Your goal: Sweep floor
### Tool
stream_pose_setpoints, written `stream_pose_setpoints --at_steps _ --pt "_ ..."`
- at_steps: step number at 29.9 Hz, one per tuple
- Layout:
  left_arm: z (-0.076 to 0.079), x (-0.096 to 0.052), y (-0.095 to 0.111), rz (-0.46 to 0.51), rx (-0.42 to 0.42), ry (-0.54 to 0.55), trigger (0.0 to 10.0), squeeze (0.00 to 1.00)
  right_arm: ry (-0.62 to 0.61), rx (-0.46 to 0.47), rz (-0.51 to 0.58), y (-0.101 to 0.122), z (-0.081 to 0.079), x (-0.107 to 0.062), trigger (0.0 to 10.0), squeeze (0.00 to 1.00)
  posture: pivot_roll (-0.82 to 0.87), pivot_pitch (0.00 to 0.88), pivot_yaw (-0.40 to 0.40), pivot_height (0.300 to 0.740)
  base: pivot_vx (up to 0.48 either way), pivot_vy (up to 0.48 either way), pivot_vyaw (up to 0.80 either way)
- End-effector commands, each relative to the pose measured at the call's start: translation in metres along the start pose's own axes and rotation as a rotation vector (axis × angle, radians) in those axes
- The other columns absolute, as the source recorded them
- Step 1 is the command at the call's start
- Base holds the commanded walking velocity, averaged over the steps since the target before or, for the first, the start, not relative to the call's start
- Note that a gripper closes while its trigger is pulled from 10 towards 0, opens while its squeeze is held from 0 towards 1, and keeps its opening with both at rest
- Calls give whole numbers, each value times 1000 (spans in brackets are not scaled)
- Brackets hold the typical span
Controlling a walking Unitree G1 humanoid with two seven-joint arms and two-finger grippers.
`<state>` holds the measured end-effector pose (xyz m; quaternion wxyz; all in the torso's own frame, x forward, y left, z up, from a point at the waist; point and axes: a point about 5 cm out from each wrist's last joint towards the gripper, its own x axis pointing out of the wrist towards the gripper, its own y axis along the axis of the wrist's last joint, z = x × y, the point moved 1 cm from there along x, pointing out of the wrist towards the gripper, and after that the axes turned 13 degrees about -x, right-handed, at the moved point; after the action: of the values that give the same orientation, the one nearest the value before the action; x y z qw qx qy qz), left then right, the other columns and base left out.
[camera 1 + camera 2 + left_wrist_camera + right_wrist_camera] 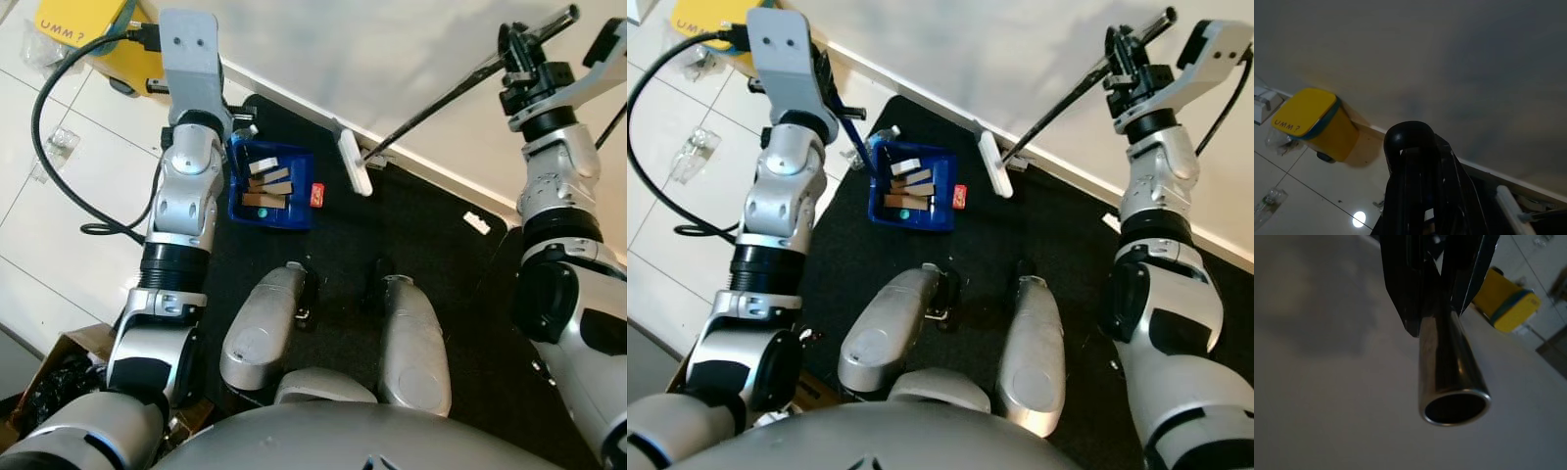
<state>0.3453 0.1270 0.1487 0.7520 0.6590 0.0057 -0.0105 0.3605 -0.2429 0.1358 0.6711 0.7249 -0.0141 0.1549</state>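
Observation:
My right gripper is raised at the upper right, shut on the broom's dark metal pole. The pole's open tube end sticks out past the fingers. The pole slants down to the white broom head, which rests on the black mat by the baseboard. My left gripper is shut on the round-topped handle of a blue dustpan. The dustpan stands on the mat's left side, left of the broom head, and holds several wooden blocks.
A small red scrap lies beside the dustpan, and a white scrap lies on the mat at the right. A yellow box and plastic wrappers are on the white tiles. A cardboard box sits at lower left.

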Motion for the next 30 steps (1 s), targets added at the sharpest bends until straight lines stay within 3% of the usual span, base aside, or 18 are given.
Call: stream_pose_setpoints --at_steps 1,8,13,17,23,30 --pt "0 -6 -26 -116 2 -3 10000 0 -24 88 -29 -16 -9 -4 10000 0 376 266 126 740 0 0 0" --pt "-12 -16 -25 -129 21 15 10000 0 -66 125 -185 -45 -36 -2 10000 0 430 312 154 740 0 0 0" --pt "-15 -21 -28 -138 25 23 10000 0 -89 189 -149 -37 -36 7 10000 0 433 314 148 740 0 0 0" --pt "-14 -21 -29 -138 21 29 10000 0 -111 348 -103 -35 -40 13 10000 0 425 301 126 740 0 0 0" --pt "-18 -18 -30 -146 -9 55 10000 0 -80 450 -2 -20 -42 25 10000 0 402 290 106 740 0 0 0" --pt "-21 -20 -30 -148 -55 69 10000 0 -41 416 120 8 -28 34 10000 0 378 289 81 740 0 0 0"
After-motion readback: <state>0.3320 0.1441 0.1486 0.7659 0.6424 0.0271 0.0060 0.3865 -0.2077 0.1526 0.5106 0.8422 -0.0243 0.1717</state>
